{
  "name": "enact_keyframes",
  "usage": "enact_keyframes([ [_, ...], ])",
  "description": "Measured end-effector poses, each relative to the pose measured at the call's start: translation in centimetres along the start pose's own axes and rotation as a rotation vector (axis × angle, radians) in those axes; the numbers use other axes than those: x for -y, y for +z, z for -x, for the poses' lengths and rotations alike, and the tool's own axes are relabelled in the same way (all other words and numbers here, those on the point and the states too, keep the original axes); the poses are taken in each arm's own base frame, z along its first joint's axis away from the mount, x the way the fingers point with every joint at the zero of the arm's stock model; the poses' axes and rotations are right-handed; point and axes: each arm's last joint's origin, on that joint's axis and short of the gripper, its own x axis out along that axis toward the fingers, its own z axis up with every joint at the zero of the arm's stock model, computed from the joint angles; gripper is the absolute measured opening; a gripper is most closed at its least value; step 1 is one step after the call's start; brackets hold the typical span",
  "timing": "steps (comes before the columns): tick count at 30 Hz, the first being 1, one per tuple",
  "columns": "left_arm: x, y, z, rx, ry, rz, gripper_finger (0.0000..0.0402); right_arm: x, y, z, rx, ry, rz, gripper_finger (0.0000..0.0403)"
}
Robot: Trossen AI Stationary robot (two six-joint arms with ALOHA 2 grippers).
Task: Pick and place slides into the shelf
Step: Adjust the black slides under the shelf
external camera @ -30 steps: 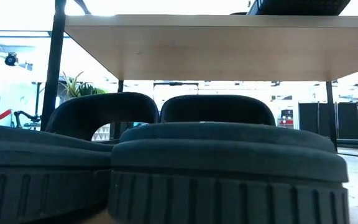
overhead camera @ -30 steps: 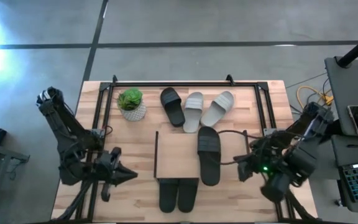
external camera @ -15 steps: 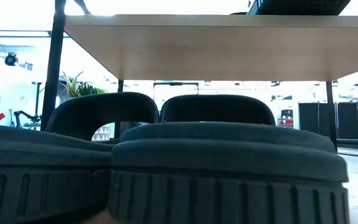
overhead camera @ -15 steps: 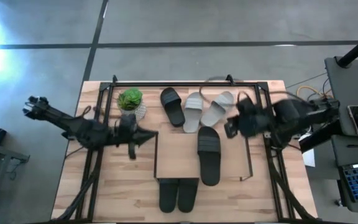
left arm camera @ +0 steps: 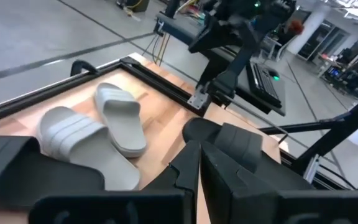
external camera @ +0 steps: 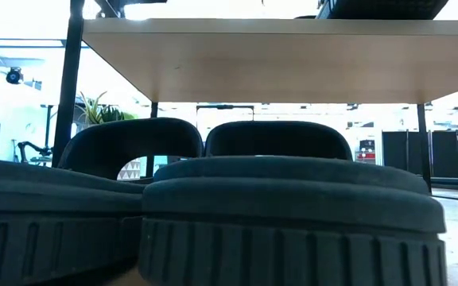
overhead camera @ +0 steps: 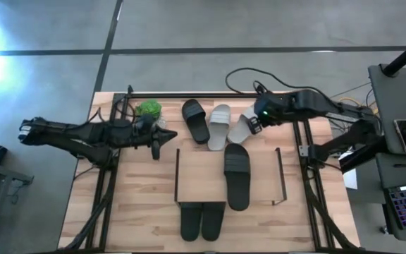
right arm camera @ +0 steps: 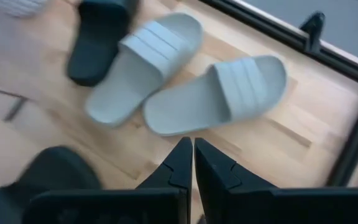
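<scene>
Two light grey slides [overhead camera: 219,127] [overhead camera: 247,121] and one black slide [overhead camera: 196,120] lie flat on the table near its far edge. Another black slide [overhead camera: 237,176] lies on top of the shelf [overhead camera: 197,176]. Two dark slides [overhead camera: 192,220] [overhead camera: 212,220] stand side by side under its plank [external camera: 261,59] at the near edge. My right gripper [overhead camera: 251,125] [right arm camera: 191,148] hovers shut over the right grey slide's [right arm camera: 222,93] near edge. My left gripper [overhead camera: 169,134] [left arm camera: 199,149] is shut, level, between the plant and the black slide [left arm camera: 5,177].
A small potted plant [overhead camera: 148,111] stands right behind my left gripper near the far left corner. Black rails [overhead camera: 210,95] frame the tabletop's far and side edges. Bare wood lies left of the shelf [overhead camera: 139,190] and right of it [overhead camera: 302,204].
Both arms have swung away from the table's near edge toward its far edge. My left gripper went from the near left part to beside the plant, pointing right. My right gripper went from the near right side to above the right grey slide. No slide moved.
</scene>
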Motion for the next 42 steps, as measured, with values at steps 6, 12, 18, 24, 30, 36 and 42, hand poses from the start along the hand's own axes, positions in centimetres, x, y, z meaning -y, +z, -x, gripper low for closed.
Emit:
enact_keyframes([
  [6, -2.1, 0.3, -1.1, -0.049, -0.008, 0.020, 0.0000, -0.3, 1.5, -3.2, -0.083, -0.069, 0.029, 0.0011],
  [12, -4.0, 0.5, -1.6, -0.070, 0.003, 0.045, 0.0000, 0.1, 2.0, -3.7, -0.095, -0.082, 0.034, 0.0011],
  [18, -5.0, 0.9, -1.6, -0.072, 0.003, 0.062, 0.0000, 0.9, 2.2, -3.5, -0.106, -0.103, 0.017, 0.0011],
  [24, -5.2, 1.0, -1.7, -0.076, 0.000, 0.066, 0.0000, 1.2, 2.0, -3.5, -0.130, -0.123, 0.029, 0.0011],
  [30, -5.4, 0.6, -1.8, -0.097, -0.002, 0.074, 0.0000, 1.2, 2.0, -3.6, -0.134, -0.127, 0.034, 0.0011],
  [36, -5.4, 0.6, -1.8, -0.097, -0.003, 0.075, 0.0000, 1.2, 1.9, -3.6, -0.140, -0.132, 0.035, 0.0011],
  [42, -5.4, 0.6, -1.8, -0.099, -0.011, 0.076, 0.0000, 1.4, 1.7, -3.6, -0.157, -0.146, 0.041, 0.0011],
])
